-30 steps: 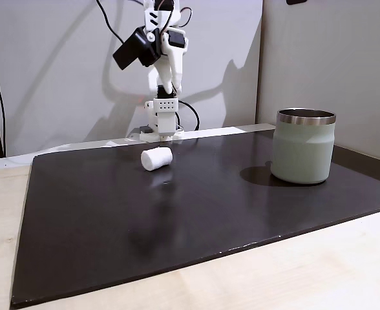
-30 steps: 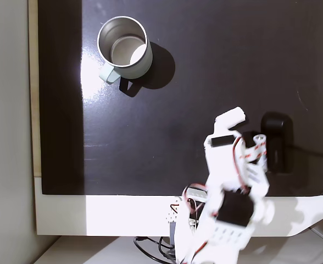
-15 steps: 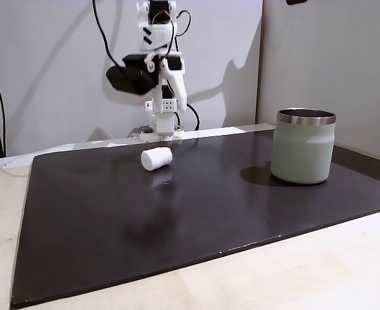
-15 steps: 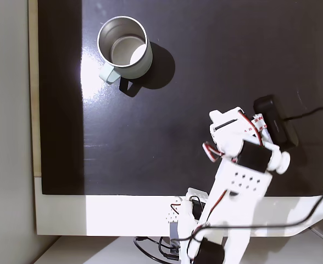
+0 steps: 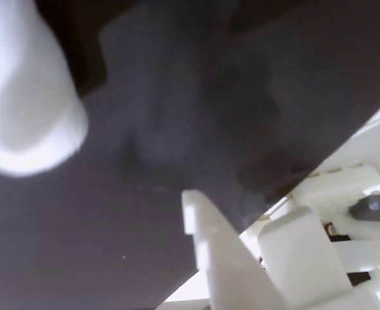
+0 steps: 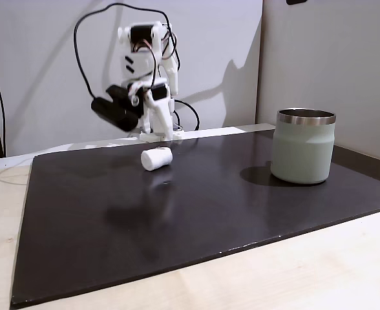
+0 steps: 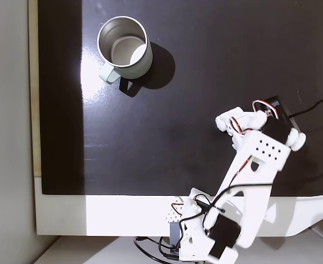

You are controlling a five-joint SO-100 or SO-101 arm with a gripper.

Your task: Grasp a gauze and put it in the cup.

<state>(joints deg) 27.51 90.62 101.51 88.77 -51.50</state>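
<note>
In the wrist view the gauze [image 5: 28, 110] sits blurry at top left, lying on its side on the dark mat [image 5: 196, 97], and one white gripper finger [image 5: 209, 239] pokes up at bottom centre. In the side fixed view your gripper [image 6: 152, 123] hangs just behind the roll [image 6: 156, 157], not touching; honestly can't tell if the claw is apart or together. The cup [image 6: 303, 146] stands well apart to the right. I'd open wide, straddle the roll across its short width, then drop low before squeezing.
</note>
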